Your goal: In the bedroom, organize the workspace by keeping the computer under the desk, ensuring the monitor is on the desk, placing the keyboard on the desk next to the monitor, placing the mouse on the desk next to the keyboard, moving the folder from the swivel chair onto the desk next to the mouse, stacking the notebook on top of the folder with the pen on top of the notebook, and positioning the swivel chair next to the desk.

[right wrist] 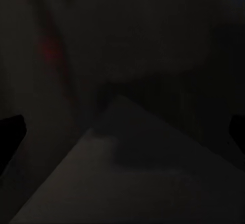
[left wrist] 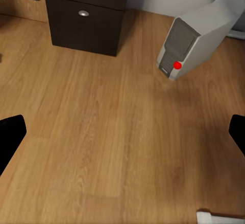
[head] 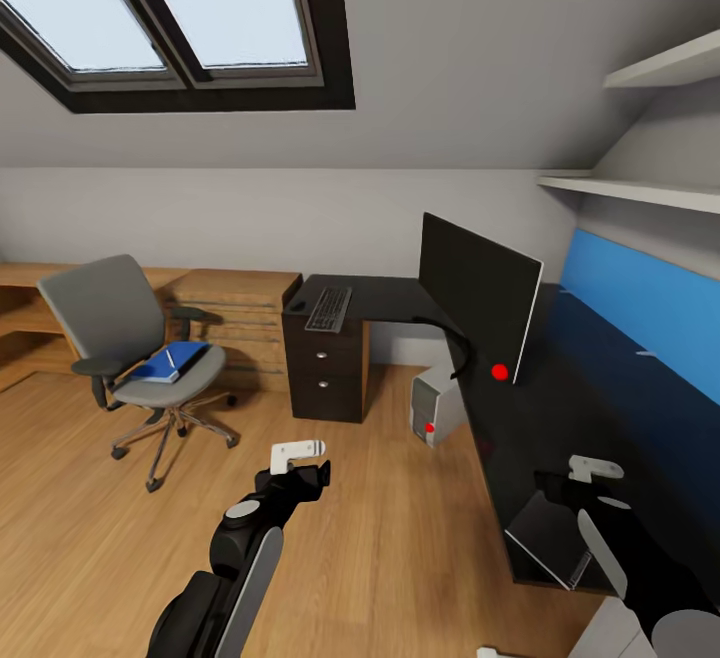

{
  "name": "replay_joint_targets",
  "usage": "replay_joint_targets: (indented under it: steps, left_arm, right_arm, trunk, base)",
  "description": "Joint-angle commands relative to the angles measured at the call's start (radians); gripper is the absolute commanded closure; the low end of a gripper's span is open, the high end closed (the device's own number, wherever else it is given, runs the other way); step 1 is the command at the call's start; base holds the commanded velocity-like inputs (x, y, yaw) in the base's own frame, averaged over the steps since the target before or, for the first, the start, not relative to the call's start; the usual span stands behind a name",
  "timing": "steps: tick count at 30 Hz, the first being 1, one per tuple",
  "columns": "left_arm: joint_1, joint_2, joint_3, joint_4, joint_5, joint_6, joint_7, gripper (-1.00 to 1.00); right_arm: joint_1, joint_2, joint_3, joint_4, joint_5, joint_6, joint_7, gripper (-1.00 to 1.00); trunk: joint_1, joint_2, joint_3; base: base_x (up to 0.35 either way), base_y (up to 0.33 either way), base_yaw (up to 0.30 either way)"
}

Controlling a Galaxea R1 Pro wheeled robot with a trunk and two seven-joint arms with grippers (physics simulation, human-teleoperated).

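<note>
The folder lies flat on the seat of the swivel chair, bright blue, with the pen a thin white line across its top. The chair stands on the wooden floor well apart from the desk, in front of a light wooden drawer chest.

One keyboard rests on the short wing of the black desk, above the dark drawer unit, whose two round silver knobs show in the head view. A small dark lump at the wing's far corner may be the mouse; it is too small to be sure. One monitor stands upright on the desk, a red dot at its lower corner. The computer sits tilted on the floor by the desk's edge, its front panel showing one red light. A dark grey rectangle with pale edges, the notebook, lies on the near end of the desk, just beside the right gripper.

The left gripper hangs over bare floor, its fingers spread wide. The right wrist view is very dark; its fingers stand wide apart over the notebook. Two shelves are fixed to the wall above a blue wall panel. No writing can be read.
</note>
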Motion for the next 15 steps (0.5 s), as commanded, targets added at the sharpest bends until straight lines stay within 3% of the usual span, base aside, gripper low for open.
replay_joint_targets:
  steps: [1,6,15]
  left_arm:
    - [-0.001,-0.001,-0.002,-0.001,0.010,0.003,0.009,-1.00]
    - [-0.001,-0.001,-0.002,-0.001,0.010,0.003,0.009,-1.00]
    - [-0.001,0.001,-0.001,0.002,0.010,0.002,0.009,-1.00]
  right_arm:
    - [0.000,-0.001,0.001,-0.002,-0.010,0.004,-0.006,-1.00]
    - [0.000,-0.001,0.001,-0.002,-0.010,0.004,-0.006,-1.00]
    - [0.000,-0.002,0.001,-0.002,-0.010,0.004,-0.009,-1.00]
  trunk:
    - [0.004,-0.008,-0.004]
    - [0.023,-0.043,-0.020]
    - [0.023,-0.043,-0.020]
  base:
    - [0.000,0.000,0.000]
    - [0.000,0.000,0.000]
    - [0.054,0.000,0.000]
